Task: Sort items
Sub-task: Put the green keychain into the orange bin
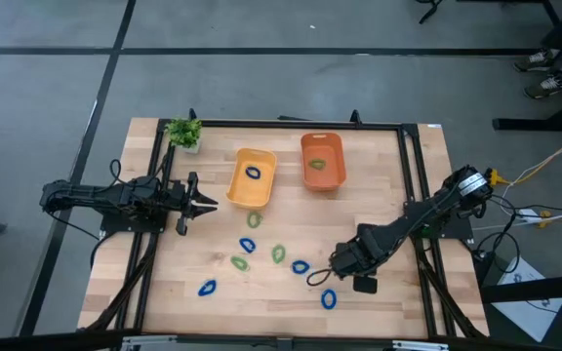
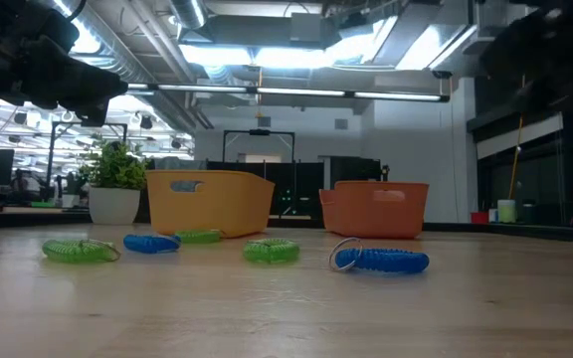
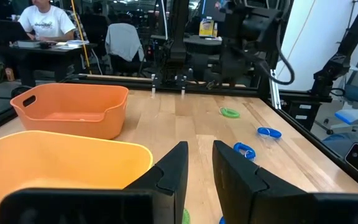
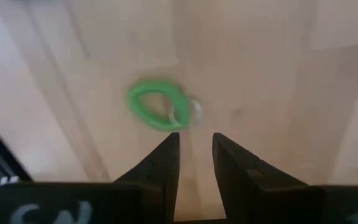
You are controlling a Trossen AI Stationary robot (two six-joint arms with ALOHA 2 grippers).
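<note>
Several small oval rings lie flat on the wooden table: green ones (image 1: pixel 253 220) (image 1: pixel 278 254) (image 1: pixel 239 262) and blue ones (image 1: pixel 248 245) (image 1: pixel 301 266) (image 1: pixel 207 288) (image 1: pixel 329 299). One blue ring (image 1: pixel 253 173) lies in the yellow bin (image 1: pixel 237 185). One green ring (image 1: pixel 318 164) lies in the orange bin (image 1: pixel 339 161). My right gripper (image 1: pixel 335 261) hovers open over the table's right part; a green ring (image 4: pixel 157 111) lies just ahead of its fingertips (image 4: pixel 196 146). My left gripper (image 1: pixel 203 203) is open and empty, held level beside the yellow bin (image 3: pixel 61 155).
A small potted plant (image 1: pixel 183 134) stands at the far left corner. Black rails (image 1: pixel 413 195) run along the table's sides and far edge. The two bins stand side by side in the far middle. In the low view the rings (image 2: pixel 381 261) lie in a row before the bins.
</note>
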